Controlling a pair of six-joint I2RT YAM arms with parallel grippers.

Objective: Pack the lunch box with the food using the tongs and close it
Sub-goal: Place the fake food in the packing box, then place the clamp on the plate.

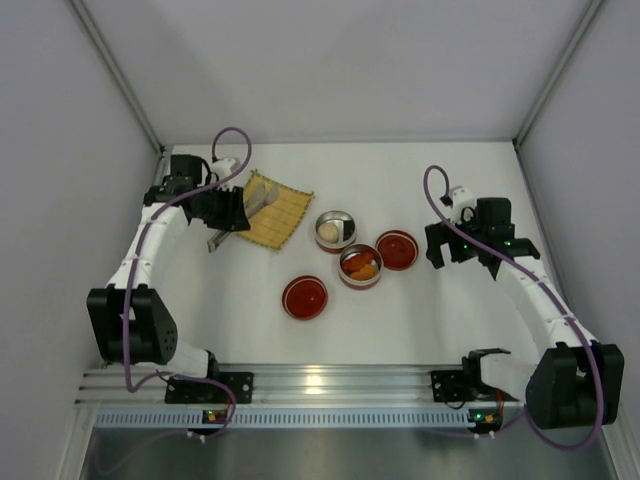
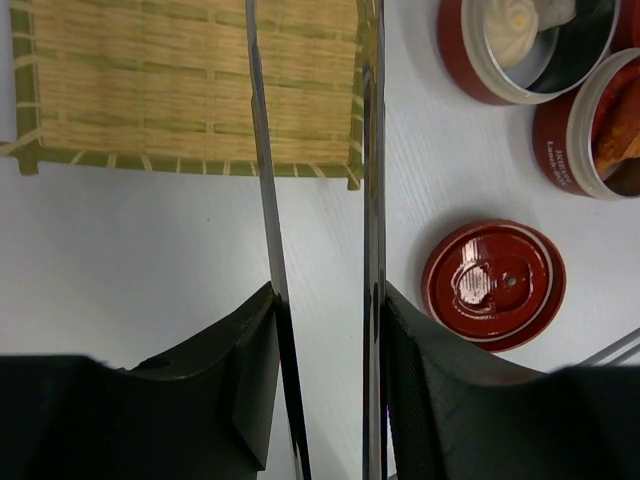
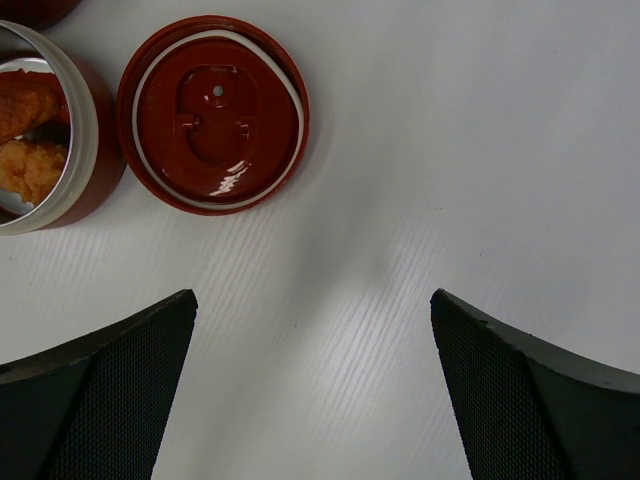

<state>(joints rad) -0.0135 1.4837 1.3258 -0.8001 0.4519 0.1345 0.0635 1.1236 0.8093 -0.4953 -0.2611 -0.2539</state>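
Note:
My left gripper point(image 1: 232, 212) point(image 2: 328, 290) is shut on the tongs point(image 1: 217, 241) point(image 2: 373, 150), its fingers pressing both slim silver arms from outside. The arms stay apart and reach over the yellow mat point(image 2: 190, 80). The lunch box stands open as two round red tins: one point(image 1: 335, 230) point(image 2: 470, 60) holds a white round food piece point(image 2: 515, 20), the other point(image 1: 360, 266) point(image 3: 95, 130) holds orange food point(image 2: 615, 140) point(image 3: 25, 150). Two red lids point(image 1: 304, 297) point(image 1: 397, 249) lie on the table. My right gripper point(image 1: 455, 245) point(image 3: 312, 310) is open and holds nothing, to the right of the lid point(image 3: 213, 113).
The yellow woven mat point(image 1: 275, 215) lies at the back left, under the tongs' tips. The nearer lid point(image 2: 493, 285) sits just right of the left gripper's fingers. White walls close in the table on three sides.

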